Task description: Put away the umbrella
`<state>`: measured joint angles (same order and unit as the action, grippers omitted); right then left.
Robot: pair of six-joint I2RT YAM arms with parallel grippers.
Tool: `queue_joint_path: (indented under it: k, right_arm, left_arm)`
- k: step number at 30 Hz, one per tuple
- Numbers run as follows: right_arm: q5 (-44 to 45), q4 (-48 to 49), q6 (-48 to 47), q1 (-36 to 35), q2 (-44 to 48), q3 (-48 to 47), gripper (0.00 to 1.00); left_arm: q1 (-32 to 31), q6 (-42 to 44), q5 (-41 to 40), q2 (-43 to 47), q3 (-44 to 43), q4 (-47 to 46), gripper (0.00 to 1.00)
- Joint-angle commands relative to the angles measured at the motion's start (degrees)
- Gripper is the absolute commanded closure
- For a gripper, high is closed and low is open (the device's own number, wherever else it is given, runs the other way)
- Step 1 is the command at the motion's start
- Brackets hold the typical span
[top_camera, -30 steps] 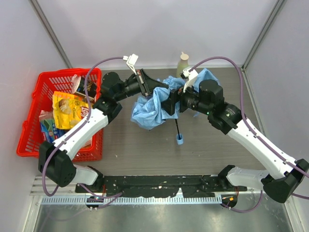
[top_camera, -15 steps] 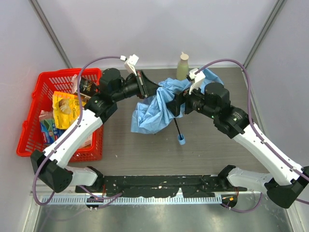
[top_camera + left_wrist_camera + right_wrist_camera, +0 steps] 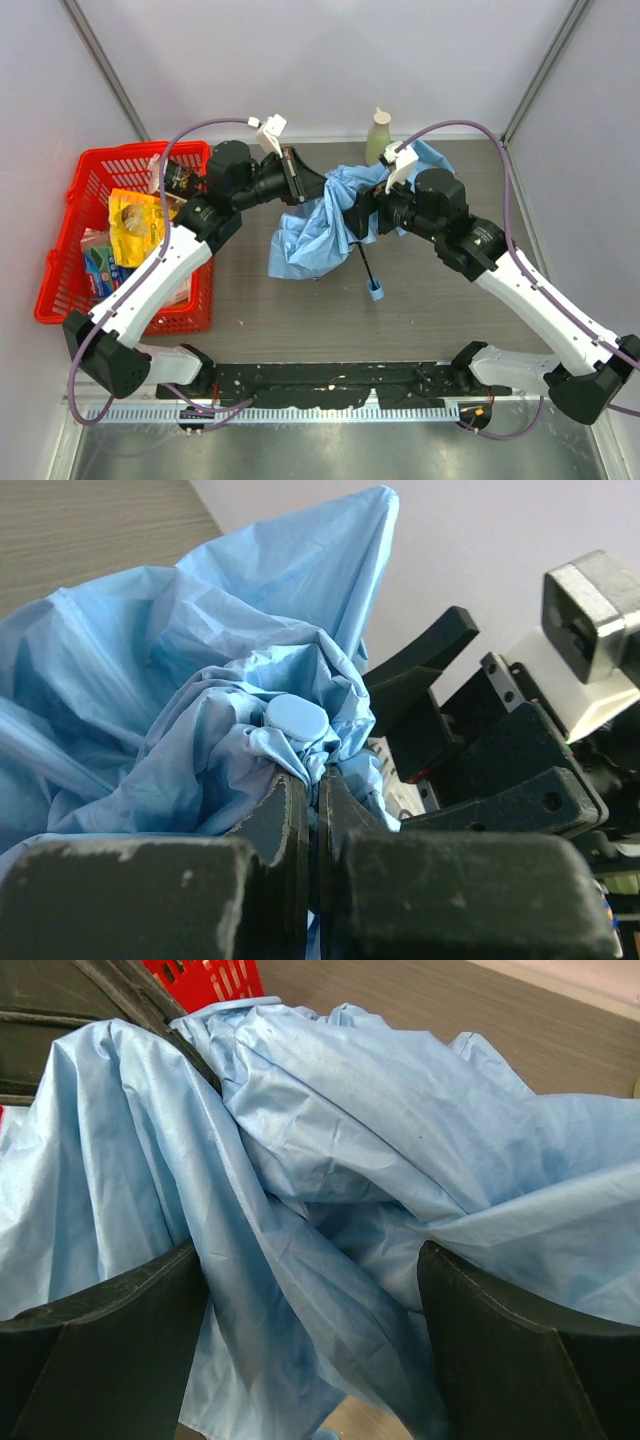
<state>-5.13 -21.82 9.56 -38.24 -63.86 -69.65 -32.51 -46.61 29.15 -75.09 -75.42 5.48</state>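
- Since one second ago, my left pincer has barely moved, and the loose cloth of the umbrella (image 3: pixel 310 235) still hangs on its 8 o'clock side.
- My left pincer (image 3: pixel 312 780) is clenched on a fold of the blue cloth, just under the round cap (image 3: pixel 296 720) at the top of the umbrella.
- My right pincer (image 3: pixel 310 1260) is released, its fingers spread wide with cloth lying between them but not squeezed.
- The umbrella is in the middle of the table (image 3: pixel 300 320), held up between my two pincers. Its thin shaft (image 3: pixel 366 265) goes down toward 6 o'clock and ends in the small handle (image 3: pixel 374 291).
- The red basket (image 3: pixel 60 260) is at 9 o'clock and the pale bottle (image 3: pixel 378 135) at 12 o'clock.
- I judge the step in hand is gathering the loose canopy, and it is not yet tidy.
- For the next move, I think my right pincer must close on the cloth and press it toward the shaft while my left one holds the top firmly.
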Motion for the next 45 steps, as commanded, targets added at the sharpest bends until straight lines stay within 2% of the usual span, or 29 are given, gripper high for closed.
queue_joint_path:
  k: [1,4,6,13,16,22,31,32,36,39,45]
  right_arm:
    - [7.3,-6.2,-0.5,-0.1,-0.5,-6.0,0.14]
    - [12.7,-10.3,-0.4,-7.1,-1.3,-10.4,0.14]
    - [16.4,-11.7,0.1,-11.0,-2.4,-11.9,0.14]
    - [20.3,-8.4,-0.4,-12.1,-4.6,-10.7,0.14]
    - [19.1,-5.0,-0.8,-12.2,-5.8,-9.9,0.13]
    - [16.2,0.3,-0.8,-12.0,-8.7,-8.2,0.09]
    - [6.8,5.5,-0.2,-4.7,-6.2,-2.0,0.05]
    - [2.5,6.3,0.0,-4.1,-6.4,-1.7,0.05]
    - [0.3,5.9,-0.1,-4.0,-7.5,-1.8,0.05]
    - [-2.2,5.2,-0.1,-2.4,-8.1,-1.6,0.07]
    - [-13.3,6.1,0.0,0.4,-7.6,-0.8,0.12]
  left_arm:
    - [-1.1,2.3,-6.0,2.4,-6.3,9.6,1.00]
    - [-1.0,3.5,-13.7,0.8,-6.6,12.7,1.00]
    - [-0.4,2.6,-14.5,-0.5,-6.9,13.0,1.00]
    - [-0.3,1.3,-13.2,-1.3,-6.9,12.3,1.00]
    - [-0.2,1.2,-12.5,-0.1,-6.4,11.9,1.00]
    - [-0.3,0.9,-8.4,1.4,-6.4,10.4,1.00]
    - [-0.1,-3.0,6.7,3.4,-2.0,-3.8,1.00]
    - [0.0,-3.8,8.1,3.7,-1.3,-5.1,1.00]
    - [-0.1,-7.3,13.7,4.2,0.8,-14.8,1.00]
    - [-0.1,-7.4,17.5,4.9,0.7,-17.6,1.00]
    - [0.0,-3.8,20.5,7.2,0.6,-17.4,1.00]
